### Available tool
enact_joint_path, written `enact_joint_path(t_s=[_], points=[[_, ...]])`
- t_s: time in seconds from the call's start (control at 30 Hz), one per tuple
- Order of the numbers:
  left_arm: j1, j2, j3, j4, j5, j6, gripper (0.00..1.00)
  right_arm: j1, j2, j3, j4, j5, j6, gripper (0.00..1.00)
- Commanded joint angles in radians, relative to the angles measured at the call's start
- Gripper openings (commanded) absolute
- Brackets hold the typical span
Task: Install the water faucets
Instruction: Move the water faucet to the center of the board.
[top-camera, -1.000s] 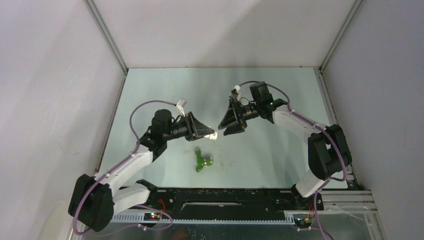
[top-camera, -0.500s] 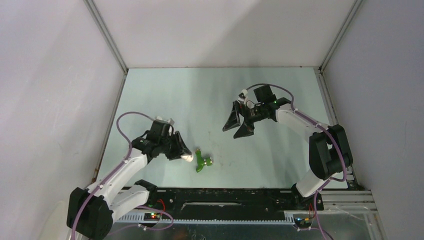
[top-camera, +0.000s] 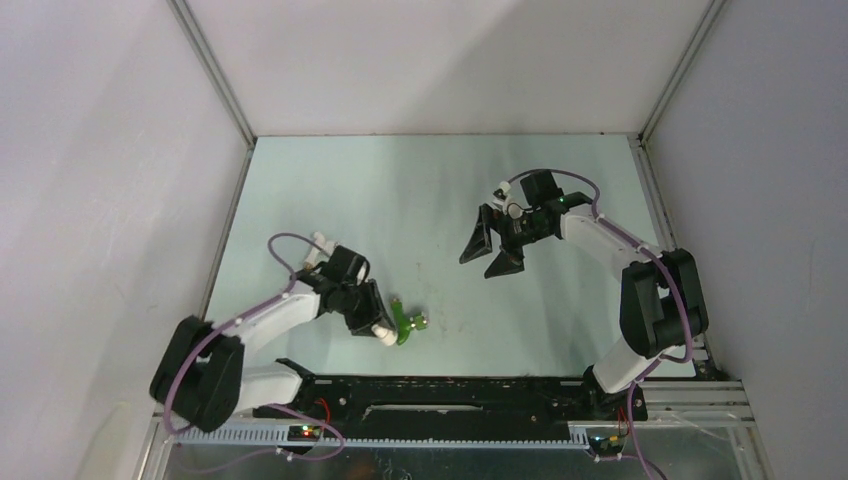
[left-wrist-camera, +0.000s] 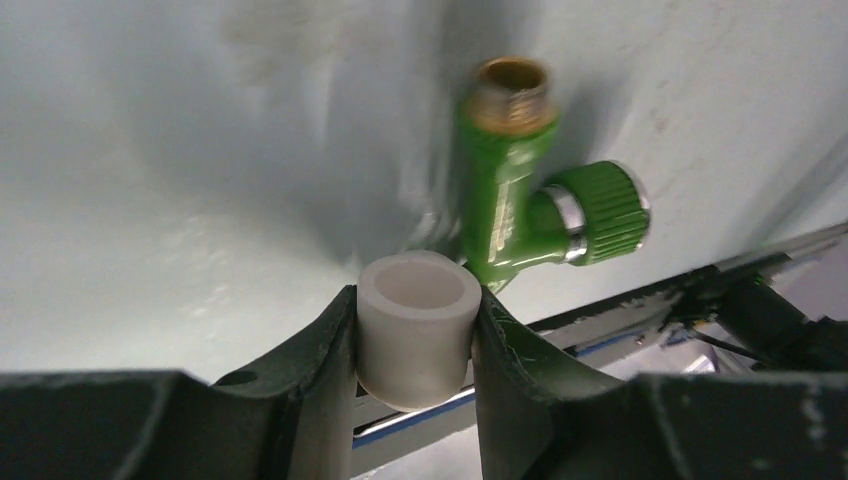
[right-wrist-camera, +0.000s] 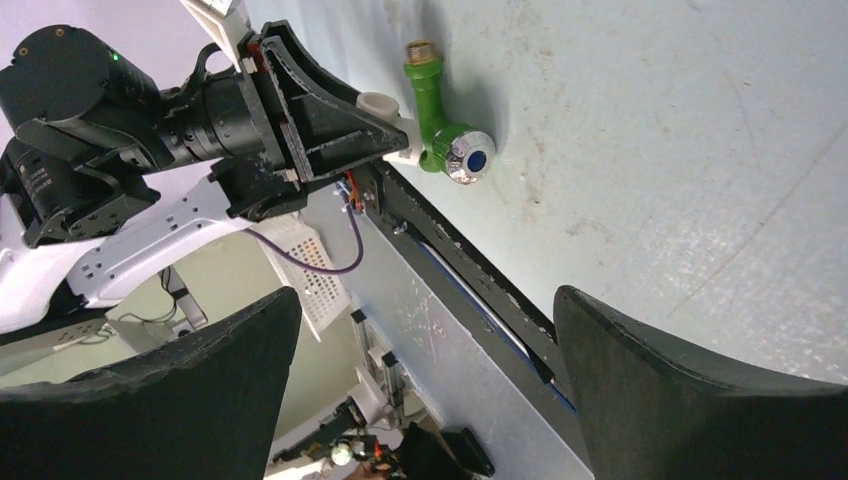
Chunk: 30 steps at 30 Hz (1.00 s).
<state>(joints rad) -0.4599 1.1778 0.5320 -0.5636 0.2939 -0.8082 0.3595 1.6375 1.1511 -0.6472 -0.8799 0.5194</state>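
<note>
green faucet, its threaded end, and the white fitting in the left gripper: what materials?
Green faucet: glossy moulded plastic, going by its sheen. Threaded end: brass-coloured with a dull metallic look, likely brass. White fitting: matte off-white, thick-walled, probably pipe plastic.

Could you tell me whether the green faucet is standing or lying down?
Lying down: the green faucet rests lengthwise on the table.

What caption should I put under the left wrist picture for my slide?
Left gripper: jaws clamping a white pipe fitting beside the green faucet lying on the table.
</note>
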Motion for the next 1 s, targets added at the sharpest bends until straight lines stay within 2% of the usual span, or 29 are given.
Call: enact_joint_path(t_s=[0.0,0.17,0.3,0.37,0.47,0.63,0.83,0.97], points=[[-0.060,0.166,0.084,0.147,0.049,-0.048,0.00,-0.035,-0.041,0.032,-0.064,0.035,-0.038,0.97],[-0.146,0.400,0.247,0.306,0.172,-0.144,0.00,-0.080,-0.072,0.032,-0.126,0.117,-0.071,0.97],[-0.200,0.547,0.424,0.319,0.205,-0.177,0.00,-0.115,-0.095,0.031,-0.142,0.140,-0.097,0.98],[-0.210,0.570,0.493,0.295,0.203,-0.172,0.00,-0.127,-0.103,0.030,-0.127,0.116,-0.109,0.99],[-0.205,0.532,0.518,0.295,0.191,-0.157,0.00,-0.135,-0.094,0.031,-0.125,0.123,-0.118,0.98],[-0.139,0.400,0.438,0.312,0.187,-0.131,0.00,-0.123,-0.054,0.014,-0.109,0.132,-0.096,0.95],[0.051,0.228,0.235,0.250,0.155,-0.065,0.00,-0.083,0.024,0.013,0.021,0.065,-0.042,0.99],[0.135,0.184,0.145,0.228,0.121,-0.035,0.00,-0.047,0.122,0.013,0.114,0.050,-0.007,0.97]])
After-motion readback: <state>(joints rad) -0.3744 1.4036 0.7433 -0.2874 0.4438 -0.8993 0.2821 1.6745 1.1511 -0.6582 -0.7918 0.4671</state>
